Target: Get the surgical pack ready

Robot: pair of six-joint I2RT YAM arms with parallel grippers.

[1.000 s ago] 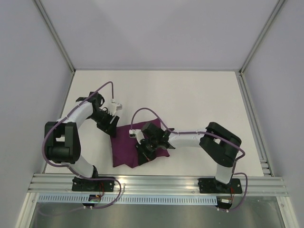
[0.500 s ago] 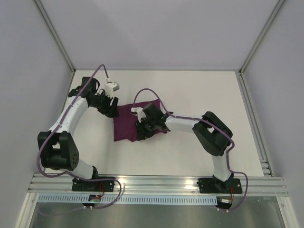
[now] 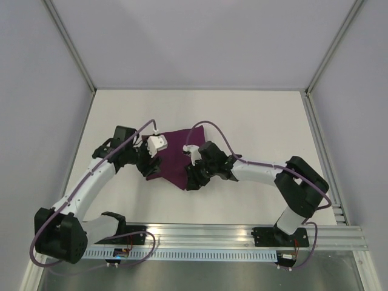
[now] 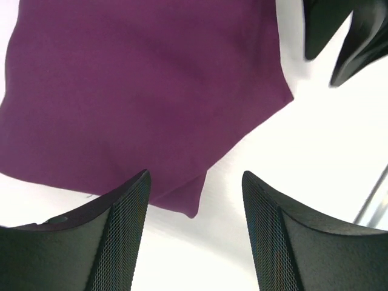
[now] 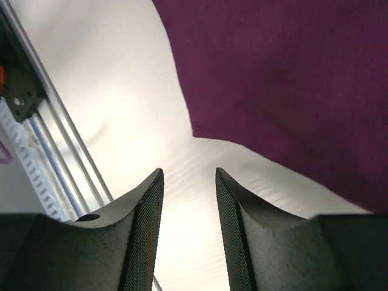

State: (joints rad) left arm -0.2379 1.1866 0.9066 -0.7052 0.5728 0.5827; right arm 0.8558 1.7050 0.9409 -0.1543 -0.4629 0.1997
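Top external, left claw (image 3: 149, 166) and right claw (image 3: 194, 180) flanking purple pack (image 3: 176, 153), only wrist views show both released

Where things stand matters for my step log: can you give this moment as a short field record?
pack: purple fabric bundle, folded, lying on the white table
left end effector: open, empty, at a corner of the bundle
right end effector: open, empty, over bare table beside the bundle's edge
loose instruments: none visible
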